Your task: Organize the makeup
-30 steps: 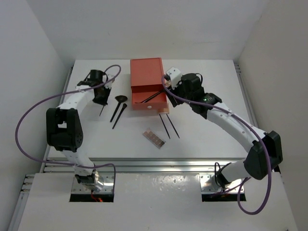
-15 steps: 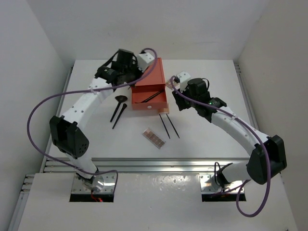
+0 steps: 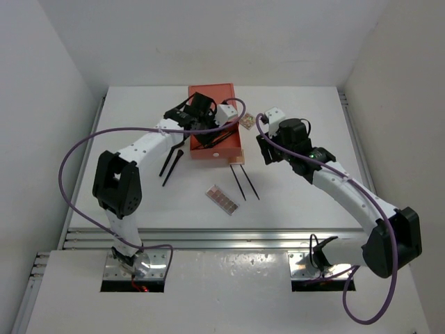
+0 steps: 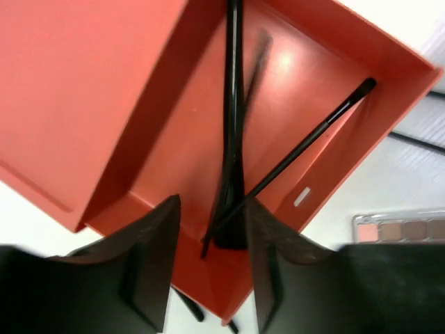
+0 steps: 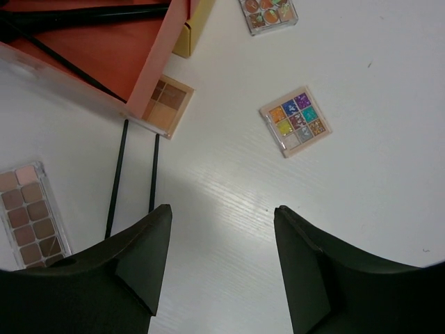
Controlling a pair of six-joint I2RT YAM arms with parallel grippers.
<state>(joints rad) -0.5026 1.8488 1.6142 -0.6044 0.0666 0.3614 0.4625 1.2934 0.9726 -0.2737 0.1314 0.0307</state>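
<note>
The orange-red drawer box (image 3: 212, 104) has its drawer (image 4: 292, 118) pulled out. Three dark-handled brushes lie in it: a thick one (image 4: 231, 139) and two thin ones (image 4: 313, 136). My left gripper (image 4: 212, 202) hangs open just above the drawer (image 3: 206, 129), and the thick brush's end shows between its jaws, untouched. My right gripper (image 5: 222, 209) is open over bare table (image 3: 265, 152). Near it are a colourful square palette (image 5: 295, 120), a beige palette (image 5: 167, 104) partly under the drawer, two thin sticks (image 5: 118, 177) and a long palette (image 5: 31, 216).
Two more brushes (image 3: 170, 161) lie on the table left of the box. Another square palette (image 3: 245, 124) sits at the box's right side. The long palette (image 3: 223, 200) and the sticks (image 3: 243, 182) lie in front of the drawer.
My left arm swung from the table's left side to over the drawer with a brush. Its jaws have opened and the brush lies in the drawer. My right gripper drew back to the right.
</note>
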